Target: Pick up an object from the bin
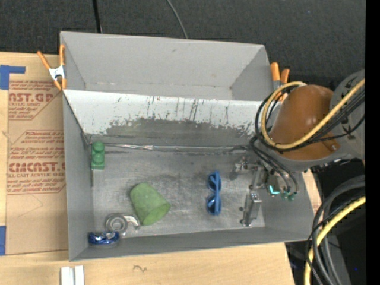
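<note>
Down at the right end of the bin (166, 70), the gripper (252, 204) hangs low over the floor, close to the near wall. Whether it is open or closed cannot be told from this angle, as its metal parts merge with the grey floor beneath. Above it sits the arm's orange cover (303, 123), ringed by yellow and black cables (265, 116), with the arm reaching in from the right.

Closest to the gripper is a pair of blue glasses (213, 193). They lie flat on the floor just to its left, apart from it, with their length running from far to near.

Further left, a green cup (148, 203) lies on its side, well apart from the gripper. Just beside the cup, toward the near left, rests a small metal ring (119, 223); whether the two touch cannot be told. A small blue piece (104, 238) lies next to the ring in the near left corner. A green block (98, 156) stands against the left wall toward the far side, away from the rest.
</note>
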`<state>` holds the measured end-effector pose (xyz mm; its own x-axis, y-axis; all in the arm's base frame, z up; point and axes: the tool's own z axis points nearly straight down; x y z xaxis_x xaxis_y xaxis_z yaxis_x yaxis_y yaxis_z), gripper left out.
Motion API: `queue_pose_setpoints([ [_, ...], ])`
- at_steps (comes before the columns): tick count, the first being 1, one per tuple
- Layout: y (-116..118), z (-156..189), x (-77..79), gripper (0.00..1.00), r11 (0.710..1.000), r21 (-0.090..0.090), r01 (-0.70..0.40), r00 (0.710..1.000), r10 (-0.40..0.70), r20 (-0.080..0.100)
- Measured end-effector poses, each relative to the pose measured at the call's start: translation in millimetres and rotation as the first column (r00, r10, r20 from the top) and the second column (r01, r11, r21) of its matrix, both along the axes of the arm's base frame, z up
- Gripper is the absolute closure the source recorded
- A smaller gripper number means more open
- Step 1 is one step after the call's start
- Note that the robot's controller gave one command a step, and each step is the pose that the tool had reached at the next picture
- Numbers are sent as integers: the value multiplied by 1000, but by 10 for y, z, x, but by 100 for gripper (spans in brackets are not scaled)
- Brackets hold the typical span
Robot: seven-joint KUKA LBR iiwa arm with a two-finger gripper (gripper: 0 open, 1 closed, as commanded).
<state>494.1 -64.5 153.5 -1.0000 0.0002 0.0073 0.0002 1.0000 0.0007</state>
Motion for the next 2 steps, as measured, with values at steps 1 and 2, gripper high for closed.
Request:
queue_pose_setpoints([
  [1, 481, -742, 264, 0, 999, 3, 44, 999, -44, 6],
  [2, -110, -825, 260, 0, 1000, -1, -3, 1000, 3, 12],
])
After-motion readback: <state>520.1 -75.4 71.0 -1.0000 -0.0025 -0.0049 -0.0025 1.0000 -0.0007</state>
